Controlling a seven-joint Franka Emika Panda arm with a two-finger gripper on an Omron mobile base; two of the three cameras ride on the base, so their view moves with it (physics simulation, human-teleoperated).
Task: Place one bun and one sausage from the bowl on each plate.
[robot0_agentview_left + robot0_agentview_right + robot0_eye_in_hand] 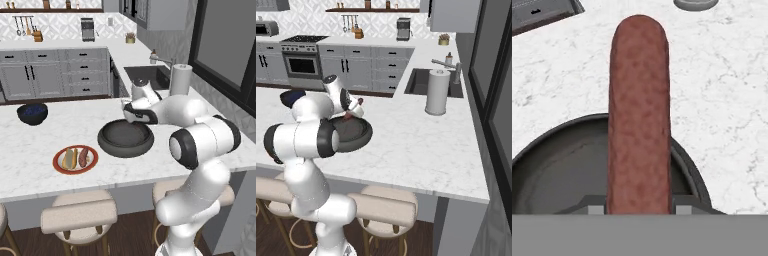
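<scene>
My gripper [639, 205] is shut on a reddish-brown sausage [639, 115], which sticks out lengthwise from between the fingers. It hangs just above the far rim of the wide dark grey bowl [557, 165]. The right base view shows the gripper [353, 113] over the bowl [356, 136] with the sausage [349, 116] as a small red patch. In the left base view my forearm hides the fingers, and the part of the bowl [125, 139] that shows is bare. The red-rimmed plate [59, 167] to the bowl's front left carries a bun [69, 158] and a sausage [83, 157].
A small dark bowl with blue contents [32, 113] stands at the counter's far left. A paper towel roll [437, 92] rises beside the sink [418, 82] behind the bowl. Padded stools [80, 215] line the counter's front edge.
</scene>
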